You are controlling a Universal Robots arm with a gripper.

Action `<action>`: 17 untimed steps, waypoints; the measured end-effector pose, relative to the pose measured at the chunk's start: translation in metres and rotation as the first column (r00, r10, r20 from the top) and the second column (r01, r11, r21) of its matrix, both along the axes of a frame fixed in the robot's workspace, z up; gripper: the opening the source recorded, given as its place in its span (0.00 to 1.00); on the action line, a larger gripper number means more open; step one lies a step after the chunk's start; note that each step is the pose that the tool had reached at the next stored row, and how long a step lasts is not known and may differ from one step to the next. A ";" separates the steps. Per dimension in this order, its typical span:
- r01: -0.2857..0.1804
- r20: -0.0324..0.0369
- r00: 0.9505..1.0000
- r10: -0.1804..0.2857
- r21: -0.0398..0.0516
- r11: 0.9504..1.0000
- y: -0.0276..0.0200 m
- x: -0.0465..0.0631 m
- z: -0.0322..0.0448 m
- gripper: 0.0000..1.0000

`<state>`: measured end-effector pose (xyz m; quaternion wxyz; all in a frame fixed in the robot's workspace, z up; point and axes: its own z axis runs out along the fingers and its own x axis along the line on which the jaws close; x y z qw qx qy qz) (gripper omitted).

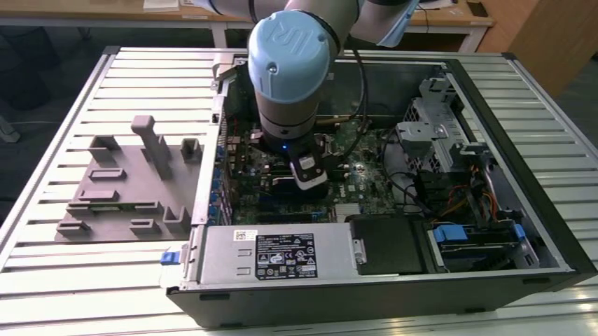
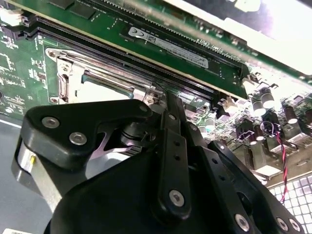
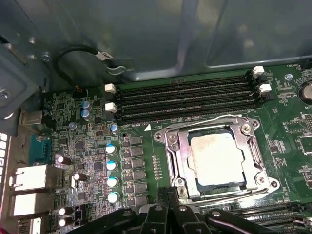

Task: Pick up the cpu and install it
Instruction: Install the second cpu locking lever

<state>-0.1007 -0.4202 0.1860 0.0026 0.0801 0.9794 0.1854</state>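
The cpu, a flat silvery square with a pale rim, lies inside the metal socket frame on the green motherboard. In the first wrist view my gripper sits just off the frame's near edge, its black fingers pressed together with nothing between them. In the second wrist view the fingers meet at a tip beside the socket frame, and a pale patch of the cpu shows inside it. In the exterior view the gripper hangs low over the board inside the computer case.
Memory slots run along the socket's far side, with capacitors beside it. A grey moulded fixture block lies on the slatted table at the exterior view's left. The drive cage and cables fill the case at the exterior view's right.
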 end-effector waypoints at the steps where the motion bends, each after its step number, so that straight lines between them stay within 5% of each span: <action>1: 0.000 0.000 1.000 0.000 0.001 1.000 0.0001 0.000 0.0003 0.11; 11: 0.002 0.000 1.000 -0.002 -0.004 1.000 0.0003 0.000 0.0182 0.11; 14: 0.003 0.000 1.000 -0.003 -0.015 1.000 0.0009 0.000 0.0256 0.11; 17: 0.005 0.000 1.000 -0.005 -0.037 0.999 0.0018 0.000 0.0310 0.11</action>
